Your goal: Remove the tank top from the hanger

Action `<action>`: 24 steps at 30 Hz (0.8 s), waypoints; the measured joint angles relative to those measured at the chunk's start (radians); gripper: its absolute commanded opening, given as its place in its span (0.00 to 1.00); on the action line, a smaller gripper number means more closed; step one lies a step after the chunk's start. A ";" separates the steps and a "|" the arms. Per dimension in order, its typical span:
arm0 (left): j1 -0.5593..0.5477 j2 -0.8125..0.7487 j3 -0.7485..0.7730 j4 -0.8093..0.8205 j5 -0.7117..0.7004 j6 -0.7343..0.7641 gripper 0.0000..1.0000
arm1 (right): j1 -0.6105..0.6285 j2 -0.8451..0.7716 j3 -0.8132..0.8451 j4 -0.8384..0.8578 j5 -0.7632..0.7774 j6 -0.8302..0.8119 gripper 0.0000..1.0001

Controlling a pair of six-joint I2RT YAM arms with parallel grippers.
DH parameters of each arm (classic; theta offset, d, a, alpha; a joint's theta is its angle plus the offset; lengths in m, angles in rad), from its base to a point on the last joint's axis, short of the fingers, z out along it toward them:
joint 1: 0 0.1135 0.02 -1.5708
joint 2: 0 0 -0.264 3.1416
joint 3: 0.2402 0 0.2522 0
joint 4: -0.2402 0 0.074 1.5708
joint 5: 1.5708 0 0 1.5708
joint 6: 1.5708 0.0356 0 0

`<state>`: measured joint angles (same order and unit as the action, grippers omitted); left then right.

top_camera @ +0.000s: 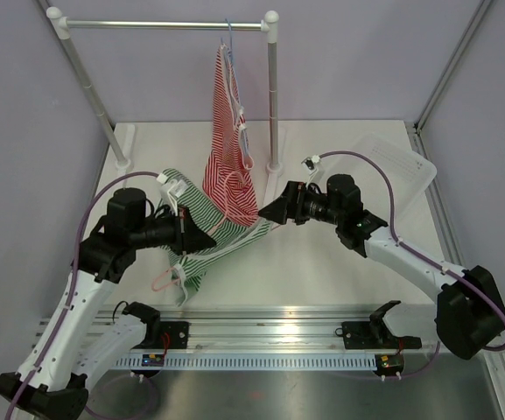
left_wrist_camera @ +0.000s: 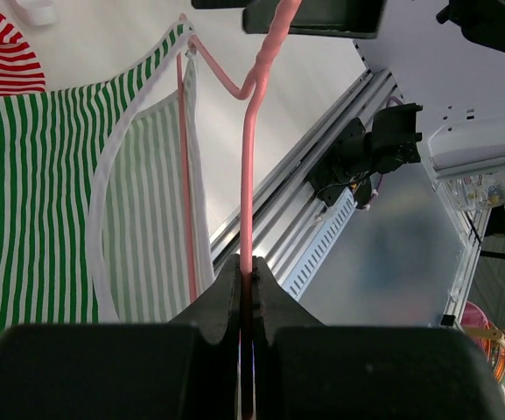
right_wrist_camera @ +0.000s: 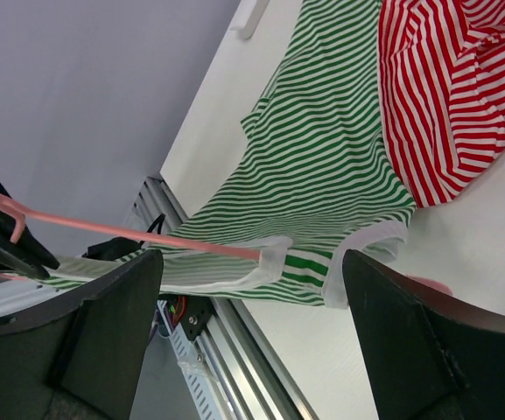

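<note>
We see the left gripper [top_camera: 203, 238] with its fingers [left_wrist_camera: 221, 293] pressed together on the thin rod of the pink hanger [left_wrist_camera: 248, 175], which runs straight out from between them in the left wrist view. The left arm rises from its base at the near left corner, and its wrist is level and aimed toward 3 o'clock. The green striped tank top [top_camera: 220, 243] is on that hanger, over the table [top_camera: 322, 271] between the two arms. Part of it is bunched by the left gripper, and a taut band runs from about 8 o'clock up to 2 o'clock, toward the right gripper [top_camera: 266, 210]. The hanger's hook [top_camera: 161, 280] points to the far side. Behind the garment, a red striped tank top [top_camera: 230, 166] hangs from the rack [top_camera: 164, 25]. The right gripper's fingers [right_wrist_camera: 103, 324] are spread wide, with the green top's white hem between them. We cannot tell whether they touch it. The right arm reaches in from the near right corner, its wrist pointing toward 9 o'clock.
</note>
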<state>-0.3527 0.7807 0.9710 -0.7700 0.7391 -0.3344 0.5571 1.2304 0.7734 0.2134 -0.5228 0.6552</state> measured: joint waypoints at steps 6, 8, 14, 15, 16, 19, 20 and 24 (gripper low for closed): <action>0.000 -0.019 -0.056 0.114 -0.002 -0.092 0.00 | 0.020 0.026 -0.011 -0.001 0.079 -0.008 0.88; 0.000 -0.018 -0.062 0.134 -0.003 -0.107 0.00 | 0.020 0.024 -0.018 -0.002 0.104 -0.008 0.87; 0.000 -0.013 -0.064 0.178 -0.004 -0.147 0.00 | 0.021 0.026 -0.027 -0.007 0.133 -0.011 0.75; 0.000 -0.013 -0.064 0.186 -0.004 -0.153 0.00 | 0.021 0.029 -0.028 -0.004 0.130 -0.008 0.73; 0.000 -0.013 -0.064 0.193 -0.003 -0.158 0.00 | 0.021 0.033 -0.028 -0.001 0.128 -0.006 0.72; 0.000 -0.013 -0.064 0.204 0.000 -0.170 0.00 | 0.021 0.053 -0.028 0.007 0.118 -0.004 0.71; 0.000 -0.013 -0.064 0.208 0.002 -0.172 0.00 | 0.021 0.060 -0.028 0.007 0.117 -0.004 0.67; 0.000 -0.013 -0.064 0.219 0.014 -0.176 0.00 | 0.021 0.068 -0.028 0.008 0.117 -0.008 0.50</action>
<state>-0.3527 0.7673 0.9070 -0.5514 0.7532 -0.5102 0.5781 1.2980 0.7452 0.2211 -0.4053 0.6472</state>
